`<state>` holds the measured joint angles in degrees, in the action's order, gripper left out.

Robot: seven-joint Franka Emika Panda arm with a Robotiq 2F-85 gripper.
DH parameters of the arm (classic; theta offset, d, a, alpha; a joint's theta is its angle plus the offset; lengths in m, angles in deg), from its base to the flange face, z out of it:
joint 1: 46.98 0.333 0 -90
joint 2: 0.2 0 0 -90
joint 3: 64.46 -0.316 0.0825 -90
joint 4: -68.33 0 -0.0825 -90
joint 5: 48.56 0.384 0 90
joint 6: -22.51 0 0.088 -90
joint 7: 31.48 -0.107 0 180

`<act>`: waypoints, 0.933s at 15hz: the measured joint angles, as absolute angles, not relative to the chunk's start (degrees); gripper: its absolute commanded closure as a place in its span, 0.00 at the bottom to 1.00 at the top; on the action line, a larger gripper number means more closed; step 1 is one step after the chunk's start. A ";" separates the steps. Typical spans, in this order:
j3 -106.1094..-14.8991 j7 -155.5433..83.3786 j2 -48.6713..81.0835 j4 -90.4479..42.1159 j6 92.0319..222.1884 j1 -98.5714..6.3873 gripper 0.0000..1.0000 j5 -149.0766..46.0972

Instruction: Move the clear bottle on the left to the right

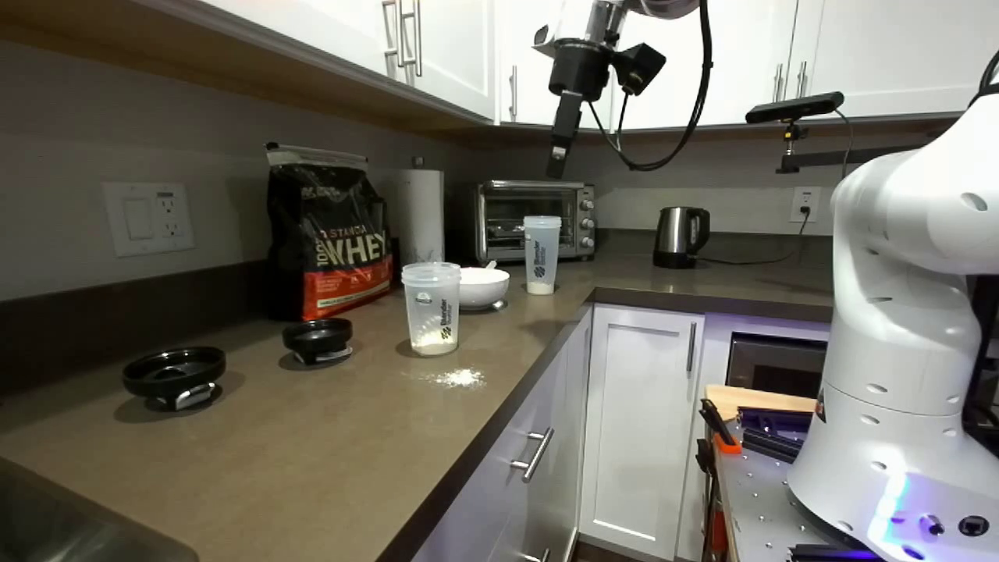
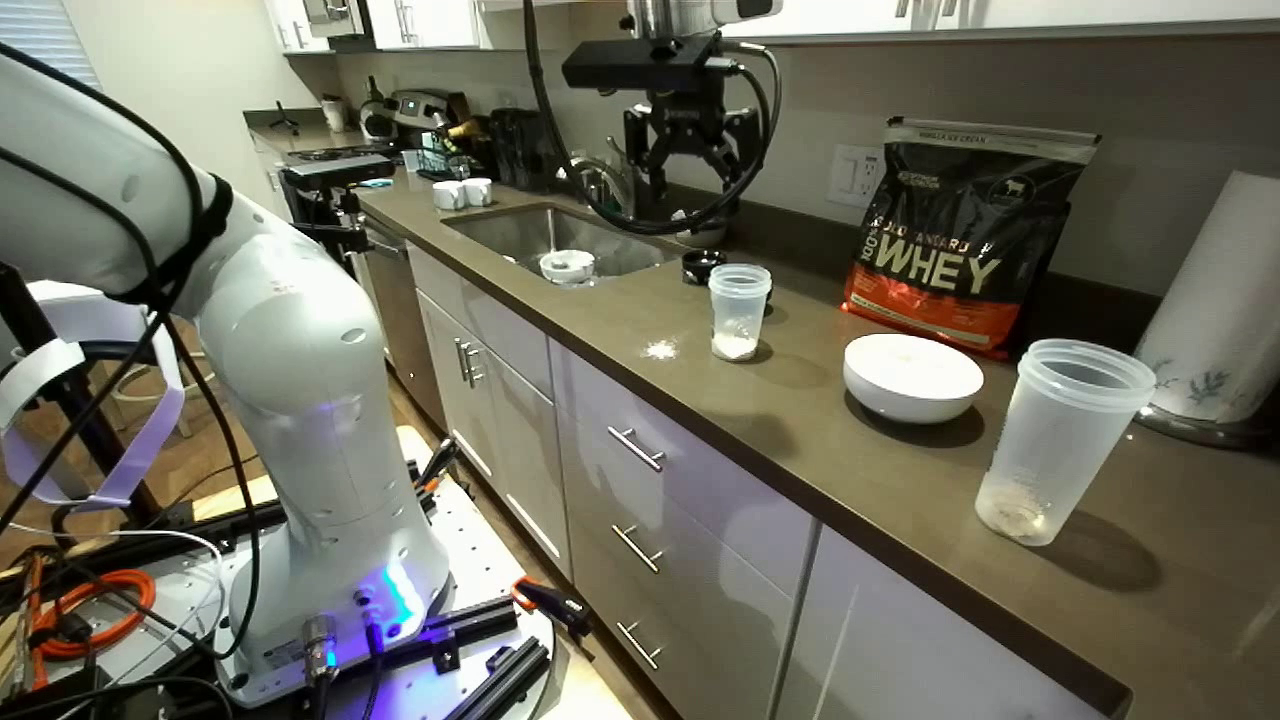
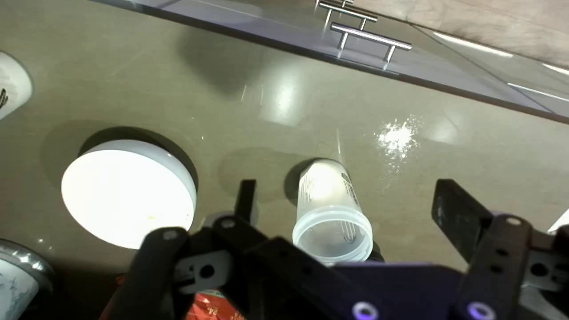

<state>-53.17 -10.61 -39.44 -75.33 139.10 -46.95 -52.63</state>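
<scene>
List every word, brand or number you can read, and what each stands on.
"100%": glossy black-and-red pouch, running sideways
"WHEY": same pouch
"STANDARD": same pouch, small
"24": same pouch's red part, in the wrist view
"Blender": clear cylindrical plastic bottle beside the white powder spill, sideways
"Blender": similar clear plastic bottle near the silver toaster oven, sideways
Too small or blurred to read: the pouch's other print; the word beside each "Blender".
</scene>
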 measured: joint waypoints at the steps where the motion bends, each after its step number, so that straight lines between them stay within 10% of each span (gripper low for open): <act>1: -53.31 -10.68 -38.23 -75.27 139.12 -46.83 0.00 -52.54; 14: -57.52 -20.44 -11.73 -59.64 143.56 -46.10 0.00 -51.95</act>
